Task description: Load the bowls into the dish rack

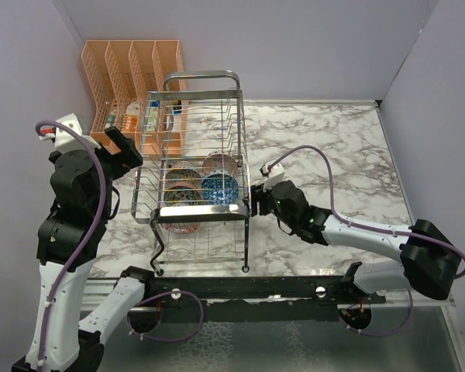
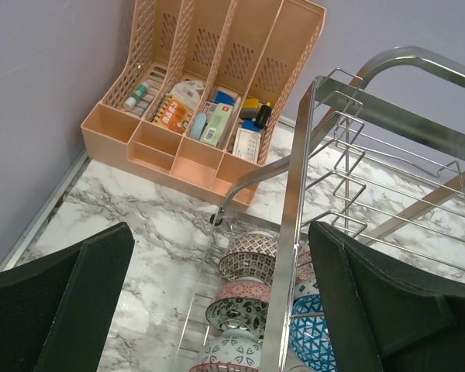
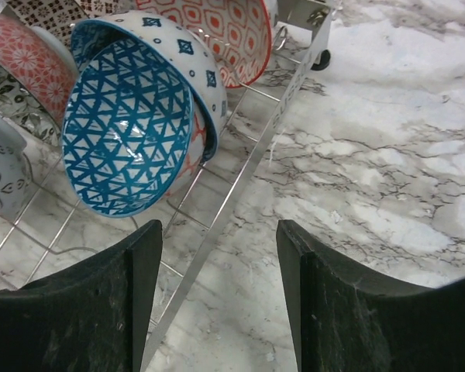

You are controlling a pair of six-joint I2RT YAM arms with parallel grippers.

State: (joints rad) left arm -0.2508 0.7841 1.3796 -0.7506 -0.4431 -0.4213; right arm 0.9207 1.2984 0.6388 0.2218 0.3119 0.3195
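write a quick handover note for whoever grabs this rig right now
Left end effector: open, empty, raised beside the left side of the dish rack.
Right end effector: open, empty, low at the rack's right side, next to the blue bowl.
Bowls: at least five, tilted on edge in the rack's lower tier. None shows on the marble table outside the rack.
Done: loading looks nearly complete.
Left: probably gripping the blue bowl with the right arm, then backing both arms away. First check the spots the rack hides for a stray bowl.
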